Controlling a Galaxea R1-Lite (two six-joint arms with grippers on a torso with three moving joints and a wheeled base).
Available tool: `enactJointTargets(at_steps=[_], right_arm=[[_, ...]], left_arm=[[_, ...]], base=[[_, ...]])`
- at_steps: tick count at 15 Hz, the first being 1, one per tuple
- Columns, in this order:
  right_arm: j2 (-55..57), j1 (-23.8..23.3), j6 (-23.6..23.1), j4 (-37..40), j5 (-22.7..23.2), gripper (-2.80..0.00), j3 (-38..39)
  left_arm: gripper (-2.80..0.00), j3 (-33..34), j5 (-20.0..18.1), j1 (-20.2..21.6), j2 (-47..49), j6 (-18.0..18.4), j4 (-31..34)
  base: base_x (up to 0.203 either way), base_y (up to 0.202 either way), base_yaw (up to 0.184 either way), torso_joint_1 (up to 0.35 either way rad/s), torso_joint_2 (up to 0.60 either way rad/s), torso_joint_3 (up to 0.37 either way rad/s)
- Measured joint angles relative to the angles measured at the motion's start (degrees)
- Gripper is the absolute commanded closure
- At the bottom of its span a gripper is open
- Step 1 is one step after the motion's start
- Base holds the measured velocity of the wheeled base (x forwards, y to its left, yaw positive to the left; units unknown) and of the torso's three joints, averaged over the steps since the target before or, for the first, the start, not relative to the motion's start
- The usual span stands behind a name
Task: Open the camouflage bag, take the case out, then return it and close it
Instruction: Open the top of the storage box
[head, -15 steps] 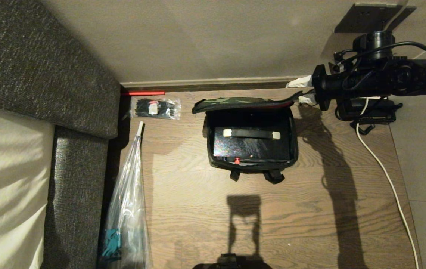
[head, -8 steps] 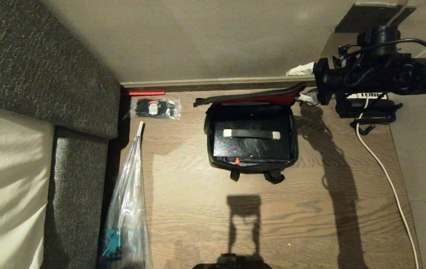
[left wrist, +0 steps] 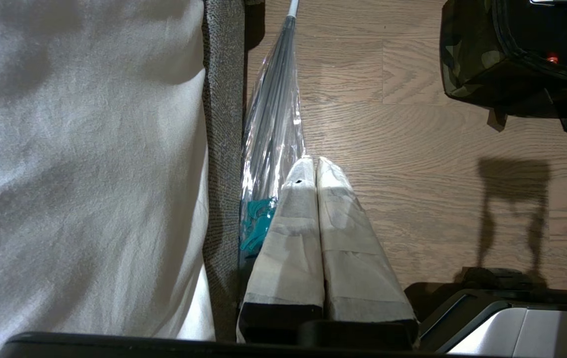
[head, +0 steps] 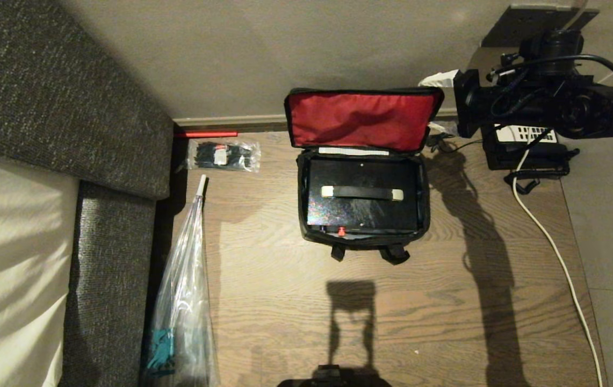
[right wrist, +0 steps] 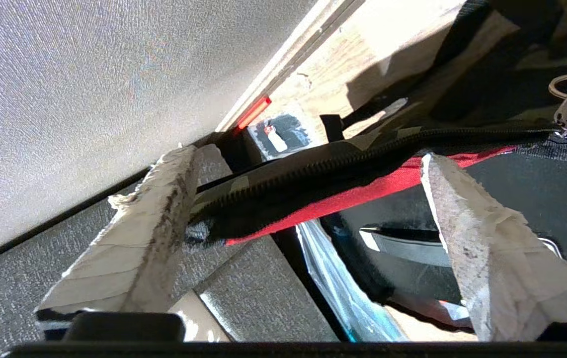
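On the wood floor (head: 263,301) against a beige wall, grey sofa (head: 59,97) at left. Nearby: clear-wrapped umbrella (head: 185,301), black telephone (head: 526,148), white cable (head: 553,247). The camouflage bag (head: 362,177) stands open, red-lined lid upright; the case (head: 362,204) sits inside. Right gripper (right wrist: 308,199) fingers spread wide astride the lid edge; left gripper (left wrist: 315,164) fingers closed, empty.

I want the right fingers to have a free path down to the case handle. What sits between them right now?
In the right wrist view, the camouflage bag's lid edge, zipper and red lining, crosses the gap between the right gripper's spread fingers, ungripped.
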Motion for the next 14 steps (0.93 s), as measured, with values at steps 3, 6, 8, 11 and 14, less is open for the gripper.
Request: enactJointTargets(at_steps=[3,6,8,11,14], right_arm=[[-0.1,0.0,-0.3,0.5,0.0,-2.80,0.0],[-0.5,0.0,-1.0,-0.1,-0.1,-2.80,0.0],[-0.9,0.0,-1.0,-0.1,-0.3,-2.80,0.0],[-1.5,-0.1,-1.0,0.2,-1.0,-2.80,0.1],[-1.9,-0.2,-1.6,1.4,-1.0,-2.80,0.3]], left_arm=[[0.00,0.0,0.0,0.0,0.0,0.0,0.0],[0.00,0.0,0.0,0.0,0.0,0.0,0.0],[0.00,0.0,0.0,0.0,0.0,0.0,0.0],[0.00,0.0,0.0,0.0,0.0,0.0,0.0],[0.00,0.0,0.0,0.0,0.0,0.0,0.0]], base=[[0.000,0.000,0.000,0.000,0.00,0.000],[0.000,0.000,0.000,0.000,0.00,0.000],[0.000,0.000,0.000,0.000,0.00,0.000],[0.000,0.000,0.000,0.000,0.00,0.000],[0.000,0.000,0.000,0.000,0.00,0.000]])
